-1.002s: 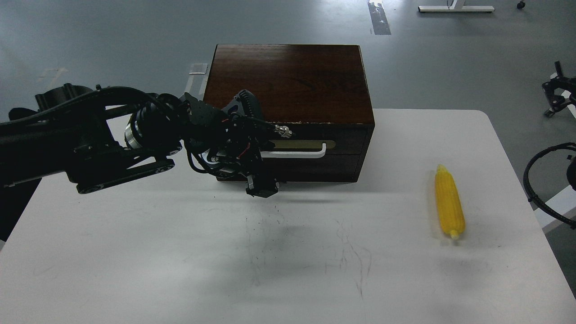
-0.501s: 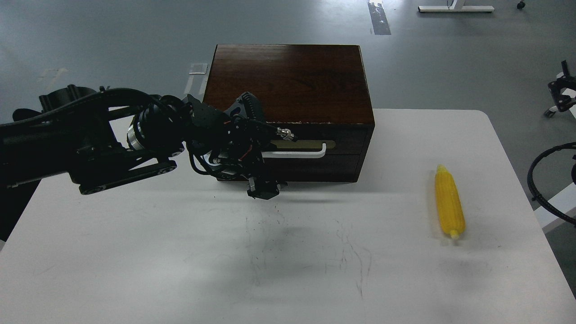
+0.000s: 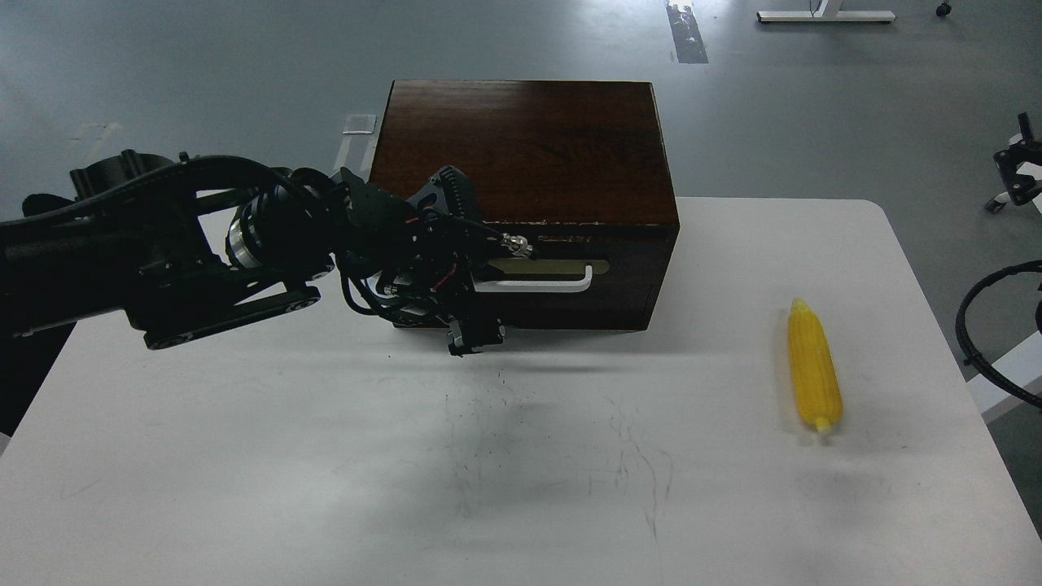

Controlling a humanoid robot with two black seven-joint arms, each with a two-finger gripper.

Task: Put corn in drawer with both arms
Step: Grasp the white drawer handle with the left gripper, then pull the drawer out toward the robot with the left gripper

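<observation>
The white tabletop (image 3: 326, 456) is smooth, with rounded far-right corner, faint dark scuffs and scratches near its middle; its near corners are cut off by the view. At the middle of the far edge stands the box (image 3: 521, 146), dark brown glossy wood with visible grain, its rear hanging past the tabletop's far edge as seen from here. The drawer (image 3: 619, 264) fills the upper part of the box front, with a white bar handle (image 3: 541, 284) on a brass-coloured plate; its left part is hidden behind the left arm (image 3: 163, 260). That arm, black with a silver joint ring and looped cables, reaches in from the left edge and covers the box's front left corner. The left gripper (image 3: 472, 338) points down in front of the box, beside the handle's left end; it is dark and small, so whether its fingers are wide or narrow cannot be told. The right gripper is out of view; only a black cable loop (image 3: 989, 325) and a black piece of the right arm show past the right edge. The corn (image 3: 813, 376), bright yellow and ribbed, lies near the right edge, tapered tip toward the far edge, pale stub nearest, well apart from the box.
</observation>
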